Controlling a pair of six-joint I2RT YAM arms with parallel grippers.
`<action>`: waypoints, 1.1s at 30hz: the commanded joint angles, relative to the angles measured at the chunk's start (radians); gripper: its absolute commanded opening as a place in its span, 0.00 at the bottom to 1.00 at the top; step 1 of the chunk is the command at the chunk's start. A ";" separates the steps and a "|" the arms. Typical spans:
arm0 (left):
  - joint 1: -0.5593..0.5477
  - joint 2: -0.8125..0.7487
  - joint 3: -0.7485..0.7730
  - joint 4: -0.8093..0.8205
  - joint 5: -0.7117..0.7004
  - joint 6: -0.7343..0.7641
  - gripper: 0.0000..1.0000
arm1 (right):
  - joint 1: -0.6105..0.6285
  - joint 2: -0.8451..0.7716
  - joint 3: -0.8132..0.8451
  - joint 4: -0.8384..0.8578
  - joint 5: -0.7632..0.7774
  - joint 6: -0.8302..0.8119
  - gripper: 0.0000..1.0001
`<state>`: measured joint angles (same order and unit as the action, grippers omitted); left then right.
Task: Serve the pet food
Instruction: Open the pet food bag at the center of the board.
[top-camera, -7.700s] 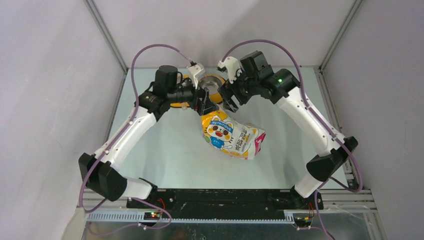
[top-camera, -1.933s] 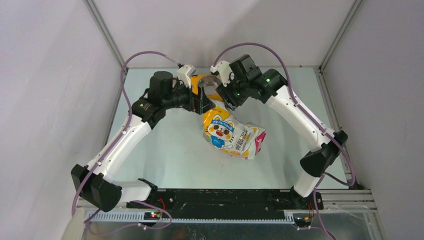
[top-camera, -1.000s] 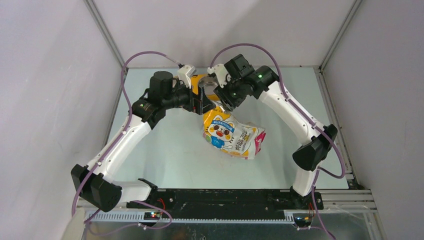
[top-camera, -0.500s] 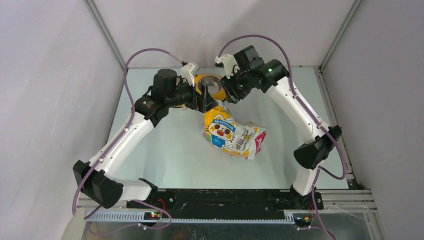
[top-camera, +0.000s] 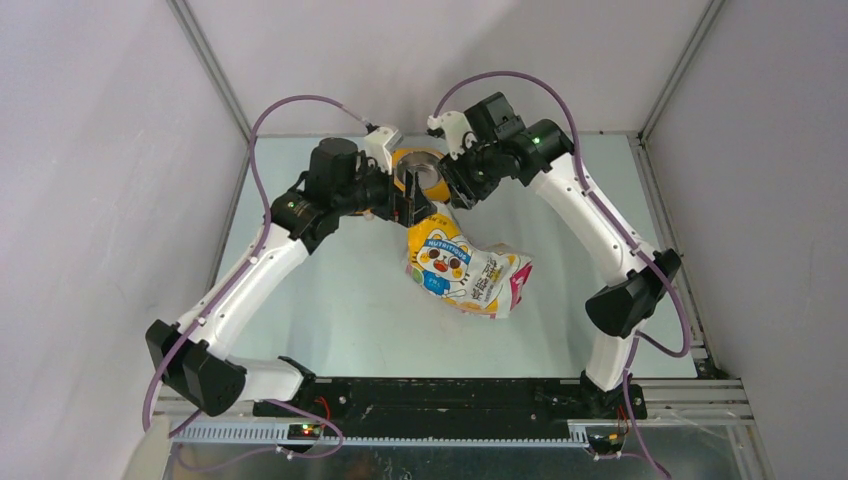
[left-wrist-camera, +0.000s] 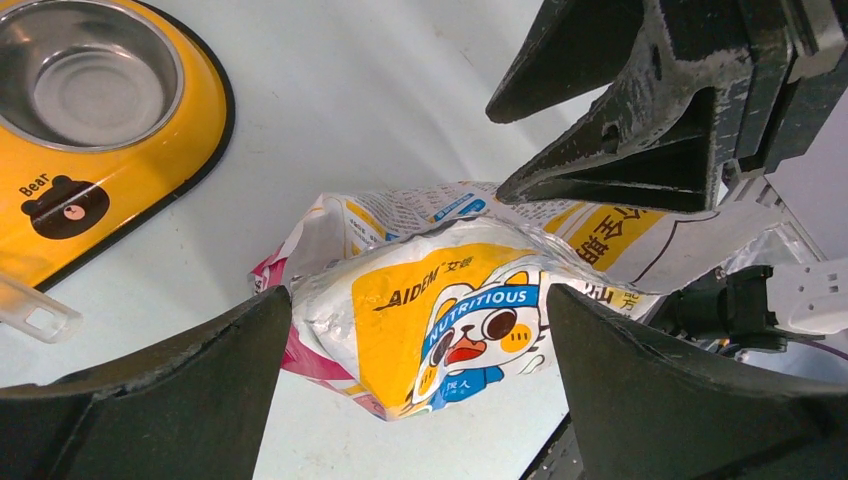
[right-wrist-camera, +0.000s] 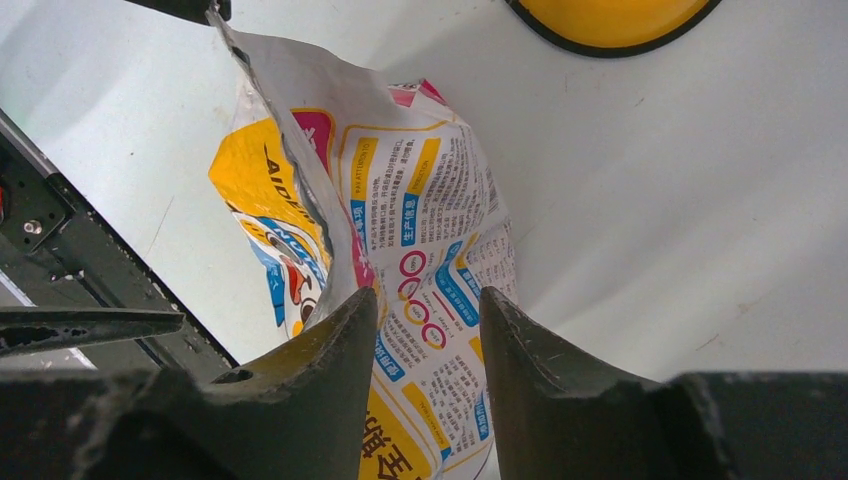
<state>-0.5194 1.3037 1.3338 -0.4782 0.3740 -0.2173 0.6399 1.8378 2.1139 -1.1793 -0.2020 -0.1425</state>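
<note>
The pet food itself is hidden inside the glossy cartoon-cat bag (top-camera: 468, 272), which lies on the table with its top end toward the feeder. My left gripper (top-camera: 415, 205) hovers over that top end. In the left wrist view its fingers (left-wrist-camera: 150, 390) stand wide open on either side of the bag (left-wrist-camera: 450, 310), not touching it. My right gripper (top-camera: 452, 192) hangs just behind it. In the right wrist view the right gripper (right-wrist-camera: 428, 297) is partly open astride the bag's printed back panel (right-wrist-camera: 430, 200), with no visible pinch. The left gripper also shows above the bag's raised edge.
The yellow double-bowl feeder (top-camera: 404, 158) stands at the back, just behind both grippers, and its steel bowl (left-wrist-camera: 85, 70) holds nothing. A translucent scoop handle (left-wrist-camera: 28, 312) lies beside the feeder (left-wrist-camera: 190, 110). Metal frame rails and grey walls close in the table on three sides.
Over the last second my right gripper has drawn back toward the far wall and the left gripper has shifted slightly right. The bag has barely moved.
</note>
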 joint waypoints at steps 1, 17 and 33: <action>-0.022 -0.037 0.034 0.007 0.033 0.016 1.00 | -0.002 -0.051 0.019 0.035 0.014 -0.005 0.47; -0.022 -0.109 0.026 0.002 0.025 0.061 1.00 | 0.014 -0.172 -0.095 0.052 -0.052 -0.036 0.71; -0.022 -0.118 -0.020 0.042 0.044 0.056 1.00 | 0.036 -0.148 -0.149 0.107 -0.018 0.000 0.70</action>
<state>-0.5346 1.2057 1.3228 -0.4801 0.3973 -0.1745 0.6678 1.6867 1.9659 -1.1145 -0.2359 -0.1627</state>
